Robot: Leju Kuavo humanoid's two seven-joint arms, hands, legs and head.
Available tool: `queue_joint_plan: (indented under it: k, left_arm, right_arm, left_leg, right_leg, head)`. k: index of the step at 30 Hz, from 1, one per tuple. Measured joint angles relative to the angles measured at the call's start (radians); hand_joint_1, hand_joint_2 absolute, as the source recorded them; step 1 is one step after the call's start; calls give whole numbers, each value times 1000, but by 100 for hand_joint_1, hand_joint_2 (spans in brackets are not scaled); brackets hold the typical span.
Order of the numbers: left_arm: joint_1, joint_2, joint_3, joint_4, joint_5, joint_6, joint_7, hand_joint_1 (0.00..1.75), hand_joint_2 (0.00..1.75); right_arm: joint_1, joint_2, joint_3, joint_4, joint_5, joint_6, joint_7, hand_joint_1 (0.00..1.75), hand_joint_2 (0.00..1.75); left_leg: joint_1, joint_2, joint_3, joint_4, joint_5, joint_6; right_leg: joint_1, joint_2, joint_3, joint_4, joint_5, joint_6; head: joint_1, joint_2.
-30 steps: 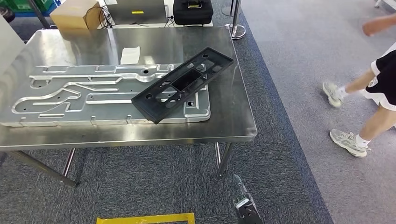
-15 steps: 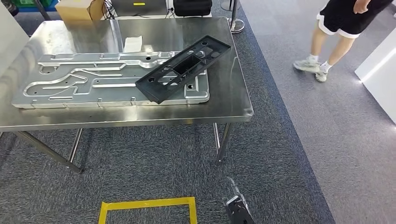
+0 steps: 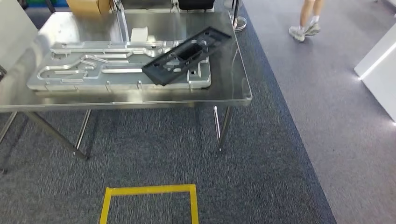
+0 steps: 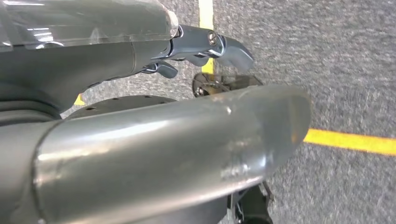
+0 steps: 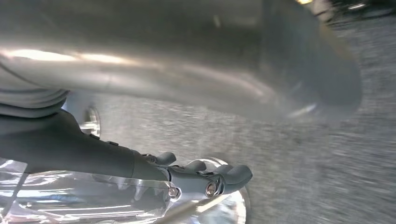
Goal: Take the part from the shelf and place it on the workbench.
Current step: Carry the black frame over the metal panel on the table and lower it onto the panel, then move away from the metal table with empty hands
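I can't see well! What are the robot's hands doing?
Left hand: holding nothing, fingers apart, open.
Right hand: holding nothing, fingers apart, open.

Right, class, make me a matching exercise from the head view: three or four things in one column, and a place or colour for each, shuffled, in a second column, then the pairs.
Things:
1. black part
2. silver machined plate
3. yellow tape square
4. cardboard box

Places:
A. on the carpet in front of the workbench
B. flat on the workbench top
C. at the far edge of the workbench
D. lying askew across the plate's right end

Pairs: 1-D, 2-B, 3-A, 4-C
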Motion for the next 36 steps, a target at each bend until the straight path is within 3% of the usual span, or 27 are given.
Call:
queue_joint_plan:
  k: [2, 4, 6, 7, 8, 9, 11, 13, 14, 15, 17, 18, 21, 22, 23, 24, 25, 27, 29, 31, 32, 33, 34, 36]
  left_arm:
    - [2, 10, 9, 0, 12, 1, 4, 0, 0]
    - [2, 19, 16, 0, 19, 4, 10, 0, 0]
    - [3, 27, 20, 0, 21, 5, 14, 0, 0]
    - [3, 30, 21, 0, 22, 5, 15, 0, 0]
    - [3, 32, 21, 0, 22, 5, 15, 0, 0]
    - [4, 33, 22, 0, 21, 4, 13, 0, 0]
    - [3, 34, 23, 0, 15, 2, 7, 0, 0]
    - [3, 34, 21, 0, -6, 1, -4, 0, 0]
    - [2, 33, 19, 0, -19, 1, -10, 0, 0]
    - [2, 30, 15, 0, -32, 3, -15, 0, 0]
    - [3, 26, 7, 0, -48, 11, -19, 0, 0]
    - [4, 25, 4, 0, -50, 17, -19, 0, 0]
    - [9, 22, -1, 0, -50, 31, -12, 0, 0]
    - [11, 22, -2, 0, -48, 35, -9, 0, 0]
    - [12, 21, -2, 0, -45, 39, -7, 0, 0]
    - [12, 20, -1, 0, -41, 42, -5, 0, 0]
    - [12, 19, -1, 0, -37, 46, -4, 0, 0]
    - [11, 17, 0, 0, -31, 52, -2, 0, 0]
    - [10, 15, 0, 0, -29, 55, -2, 0, 0]
    - [12, 12, 1, 0, -29, 57, 0, 0, 0]
    - [13, 11, 1, 0, -29, 59, 1, 0, 0]
    - [13, 10, 1, 0, -30, 61, 2, 0, 0]
    - [13, 8, 1, 0, -31, 62, 3, 0, 0]
    - [13, 4, 1, 0, -35, 62, 1, 0, 0]
  right_arm:
    - [0, -3, -1, 19, 12, 1, -7, 0, 87]
    - [-1, -4, -2, 31, 18, 0, -24, 0, 175]
    - [-3, -3, -1, 38, 20, 0, -38, 0, 175]
    - [-4, -1, -1, 40, 21, 0, -45, 0, 175]
    - [-5, 0, -1, 43, 21, -1, -53, 0, 175]
    - [-7, 2, -1, 44, 21, -1, -61, 0, 175]
    - [-11, 5, -2, 46, 19, -2, -75, 0, 175]
    - [-14, 5, -10, 47, 8, -3, -91, 0, 175]
    - [-14, 5, -18, 48, -2, -2, -102, 0, 175]
    - [-14, 6, -26, 50, -13, 2, -117, 0, 175]
    - [-12, 9, -43, 54, -34, 14, -160, 0, 175]
    - [-11, 10, -52, 55, -43, 20, -188, 0, 175]
    - [-5, 13, -78, 57, -68, 37, -283, 0, 175]
    - [-3, 13, -87, 57, -76, 43, -319, 0, 175]
    - [-1, 13, -97, 58, -84, 47, -358, 0, 175]
    - [0, 14, -107, 58, -92, 50, -400, 0, 175]
    - [1, 14, -117, 58, -99, 51, -437, 0, 175]
    - [1, 15, -133, 58, -108, 50, -486, 0, 175]
    - [2, 16, -145, 58, -111, 48, -506, 0, 175]
    - [4, 16, -155, 58, -114, 45, -526, 0, 175]
    - [5, 15, -161, 59, -115, 44, -536, 0, 175]
    - [6, 15, -166, 60, -115, 43, -542, 0, 175]
    - [6, 15, -170, 61, -115, 42, -542, 0, 131]
    - [6, 14, -174, 64, -112, 47, -533, 0, 44]
  left_leg:
    - [2, 5, -18, -4, 19, 18]
    - [3, 9, -44, -7, 44, 32]
    - [0, 9, -72, -6, 68, 39]
    - [-1, 9, -85, -5, 79, 40]
    - [-3, 9, -100, -3, 89, 39]
    - [-3, 9, -114, -1, 99, 37]
    - [-6, 8, -137, 4, 116, 31]
    - [-8, 8, -150, 6, 133, 22]
    - [-8, 9, -155, 6, 143, 16]
    - [-7, 10, -158, 4, 152, 10]
    - [-4, 8, -168, 9, 149, -1]
    - [-3, 6, -178, 30, 121, -5]
    - [1, 3, -219, 192, -27, -14]
    - [2, 3, -224, 247, -50, -17]
    - [3, 3, -219, 281, -49, -19]
    - [4, 3, -199, 283, -28, -20]
    - [5, 3, -163, 253, 2, -21]
    - [4, 2, -61, 123, 17, -18]
    - [0, 0, 0, 25, -6, -8]
    - [-3, 0, -3, 7, -4, 8]
    - [-2, 2, -9, 4, 6, 16]
    - [-1, 4, -19, 3, 18, 25]
    - [0, 6, -32, 1, 32, 33]
    - [-1, 8, -64, 2, 58, 42]
  right_leg:
    - [-3, 6, -12, 12, -14, 12]
    - [-6, 13, -38, 83, -101, 22]
    - [-8, 14, -61, 202, -194, 28]
    - [-9, 14, -64, 250, -209, 30]
    - [-10, 14, -53, 271, -199, 30]
    - [-10, 14, -26, 258, -173, 29]
    - [-8, 15, 77, 137, -127, 20]
    - [-3, 16, 178, -12, -131, 7]
    - [1, 17, 202, -54, -139, 2]
    - [4, 18, 205, -72, -139, -3]
    - [1, 14, 190, -78, -120, -16]
    - [-1, 11, 181, -80, -109, -25]
    - [0, 5, 138, -71, -79, -39]
    - [1, 5, 118, -64, -69, -39]
    - [1, 4, 97, -54, -61, -38]
    - [1, 4, 75, -43, -53, -36]
    - [0, 5, 52, -31, -45, -33]
    - [-1, 6, 16, -6, -32, -23]
    - [1, 6, -1, 7, -18, -10]
    - [1, 5, -4, 5, 0, 3]
    - [-1, 7, -8, 8, -1, 9]
    - [-3, 9, -14, 21, -22, 15]
    - [-5, 11, -23, 49, -63, 20]
    - [-8, 14, -44, 153, -174, 28]
  head:
    - [1, 0]
    - [7, 0]
    - [13, 0]
    - [14, 0]
    - [14, 0]
    - [15, 0]
    - [18, 0]
    - [21, 0]
    - [23, 0]
    - [24, 0]
    - [25, 0]
    - [23, 0]
    - [18, 0]
    - [18, 0]
    - [18, 0]
    - [18, 0]
    - [18, 0]
    - [18, 0]
    - [19, 0]
    - [18, 0]
    - [16, 0]
    - [17, 0]
    - [18, 0]
    - [21, 0]
